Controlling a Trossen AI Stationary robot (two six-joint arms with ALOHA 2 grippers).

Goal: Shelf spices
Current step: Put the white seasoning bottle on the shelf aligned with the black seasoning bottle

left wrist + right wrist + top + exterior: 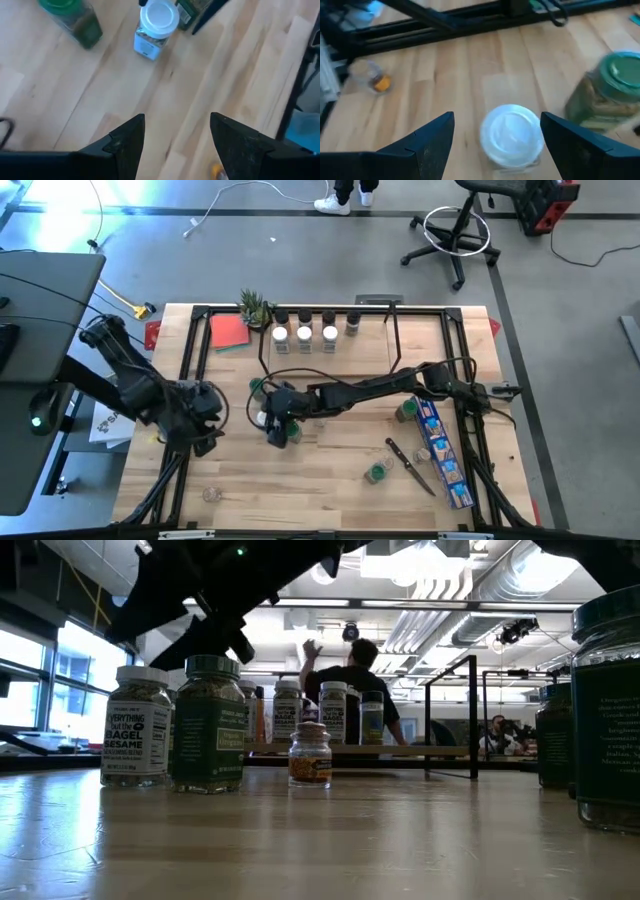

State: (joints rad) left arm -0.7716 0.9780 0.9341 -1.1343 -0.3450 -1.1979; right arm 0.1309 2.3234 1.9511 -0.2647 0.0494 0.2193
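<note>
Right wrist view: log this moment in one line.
right end effector: open, around white-capped jar | left end effector: open, empty | shelf: partly filled

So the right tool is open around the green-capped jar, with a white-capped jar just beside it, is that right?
Not quite: the caps are swapped. In the right wrist view the right tool is open around the white-capped jar, which sits between its fingers, and the green-capped jar stands just beside it, outside the fingers.
</note>
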